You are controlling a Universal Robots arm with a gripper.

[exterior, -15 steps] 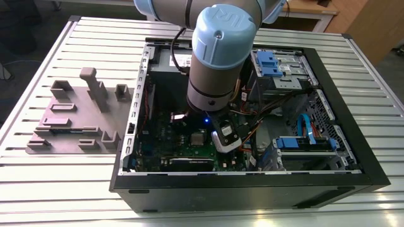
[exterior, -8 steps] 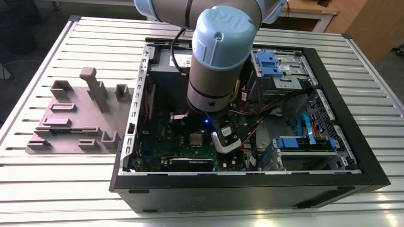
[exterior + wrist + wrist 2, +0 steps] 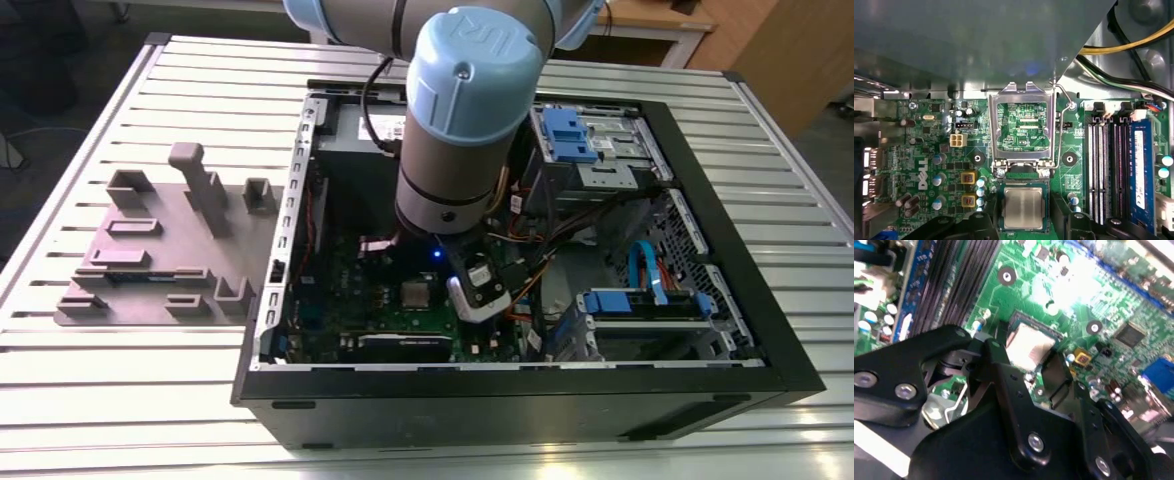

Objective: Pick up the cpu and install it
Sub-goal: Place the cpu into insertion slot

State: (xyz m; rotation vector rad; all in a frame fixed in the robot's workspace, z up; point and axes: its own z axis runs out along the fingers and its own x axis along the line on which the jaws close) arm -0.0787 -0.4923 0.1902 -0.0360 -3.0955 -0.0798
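Slatted metal table [image 3: 160, 80]: carries an open computer case [image 3: 534, 400]. Item: cpu [image 3: 1023, 206], lying flat in its socket on the green circuit board [image 3: 929, 165]; hinged metal frame [image 3: 995, 130] swung open beside it. End effector [image 3: 1023, 222]: fingers spread, flanking the chip, apparently not pinching it. Risk: a skewed chip could bend socket pins, and a brushing finger could drag it askew.

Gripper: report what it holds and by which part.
Nothing is held. The gripper is open, its fingers apart either side of the cpu, which lies flat in its socket.
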